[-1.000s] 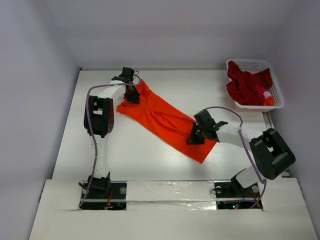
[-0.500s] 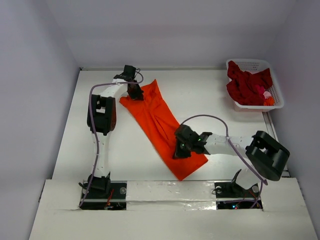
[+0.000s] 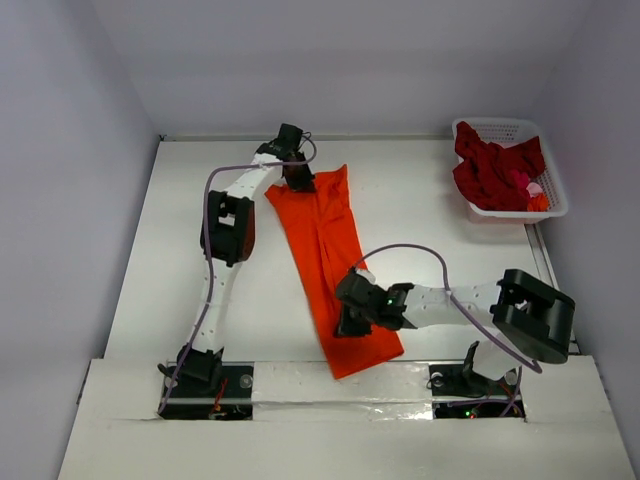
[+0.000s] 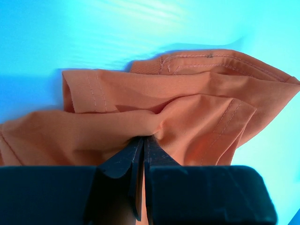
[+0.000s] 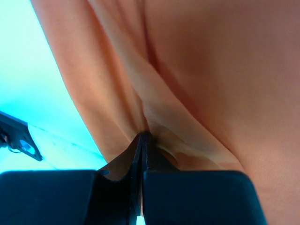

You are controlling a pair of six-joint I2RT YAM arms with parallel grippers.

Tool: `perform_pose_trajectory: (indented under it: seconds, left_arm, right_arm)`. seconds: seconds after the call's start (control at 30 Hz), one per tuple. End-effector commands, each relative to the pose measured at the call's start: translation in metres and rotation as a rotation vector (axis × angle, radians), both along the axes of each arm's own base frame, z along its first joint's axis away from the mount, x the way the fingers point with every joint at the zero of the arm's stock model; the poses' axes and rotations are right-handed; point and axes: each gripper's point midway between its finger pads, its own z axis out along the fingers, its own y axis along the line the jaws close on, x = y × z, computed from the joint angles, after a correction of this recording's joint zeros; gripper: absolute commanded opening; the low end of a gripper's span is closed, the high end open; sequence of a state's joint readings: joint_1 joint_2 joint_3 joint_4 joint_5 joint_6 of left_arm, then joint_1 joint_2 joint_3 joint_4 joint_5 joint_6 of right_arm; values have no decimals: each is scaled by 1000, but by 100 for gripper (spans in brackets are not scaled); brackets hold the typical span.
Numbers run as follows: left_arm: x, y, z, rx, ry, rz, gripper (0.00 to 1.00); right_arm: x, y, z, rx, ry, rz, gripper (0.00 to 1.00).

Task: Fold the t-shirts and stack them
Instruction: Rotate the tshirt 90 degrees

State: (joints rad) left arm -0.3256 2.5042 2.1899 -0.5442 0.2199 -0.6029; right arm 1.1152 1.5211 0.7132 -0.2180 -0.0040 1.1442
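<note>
Orange t-shirt (image 3: 325,260) lies as a long narrow strip on the white table (image 3: 430,200), well left of the white plastic lattice basket (image 3: 505,127). Left gripper (image 3: 299,180) is clamped on a bunched, stitched hem at the strip's end nearer the basket. Right gripper (image 3: 350,322) is pinched tight on a smooth fold ridge near the end farther from it (lengthwise creases run between the two). Dark red t-shirts (image 3: 490,172) sit crumpled in a heap inside the basket.
</note>
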Motion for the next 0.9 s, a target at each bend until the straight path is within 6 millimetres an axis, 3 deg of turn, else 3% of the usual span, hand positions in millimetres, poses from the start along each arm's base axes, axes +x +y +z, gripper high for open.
perform_pose_trajectory:
  seconds: [0.0, 0.23, 0.47, 0.87]
  left_arm:
    - [-5, -6, -22, 36, 24, -30, 0]
    - [-16, -22, -37, 8, 48, -87, 0]
    - [-22, -41, -45, -49, 63, -176, 0]
    - [-36, -81, -40, -111, 50, -266, 0]
  right_arm:
    - [-34, -13, -18, -137, 74, 53, 0]
    - [-36, 9, -13, -171, 19, 111, 0]
    - [-36, 9, -13, -166, 20, 102, 0]
    - [-46, 24, -9, -176, -1, 157, 0]
